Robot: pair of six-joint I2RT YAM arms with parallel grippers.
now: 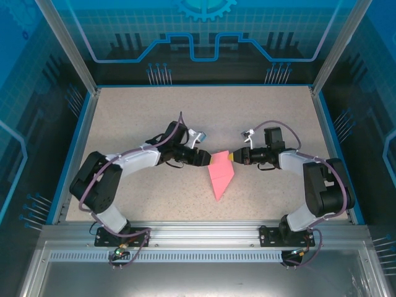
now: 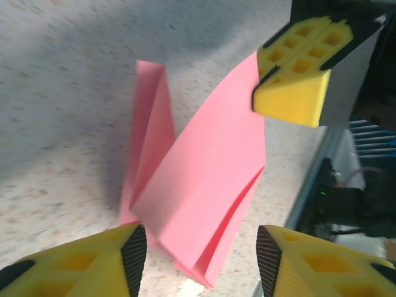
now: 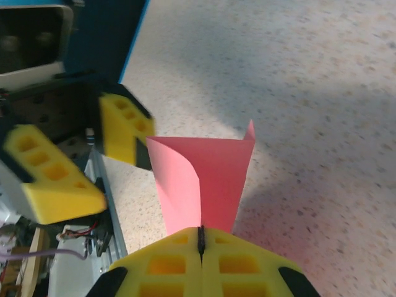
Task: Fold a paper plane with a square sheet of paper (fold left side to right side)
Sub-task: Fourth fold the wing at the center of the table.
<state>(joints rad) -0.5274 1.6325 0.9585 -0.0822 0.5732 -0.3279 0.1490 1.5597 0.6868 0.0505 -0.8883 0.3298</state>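
Observation:
The pink sheet of paper (image 1: 221, 176) lies mid-table, folded into a pointed shape whose tip points at the near edge. Its far end is lifted off the table. My right gripper (image 1: 232, 158) is shut on that raised end, and the right wrist view shows the paper (image 3: 210, 173) curling out from between the closed gripper (image 3: 200, 238). My left gripper (image 1: 206, 158) stands open on the paper's left. In the left wrist view the folded layers (image 2: 204, 179) sit just ahead of the gap in the left gripper (image 2: 201, 247), touching neither pad. The right gripper (image 2: 272, 77) pinches the paper's top corner.
The speckled tabletop (image 1: 154, 111) has bare room behind and to both sides of the paper. A blue rim (image 1: 73, 148) bounds the table. An aluminium rail (image 1: 198, 232) with both arm bases runs along the near edge.

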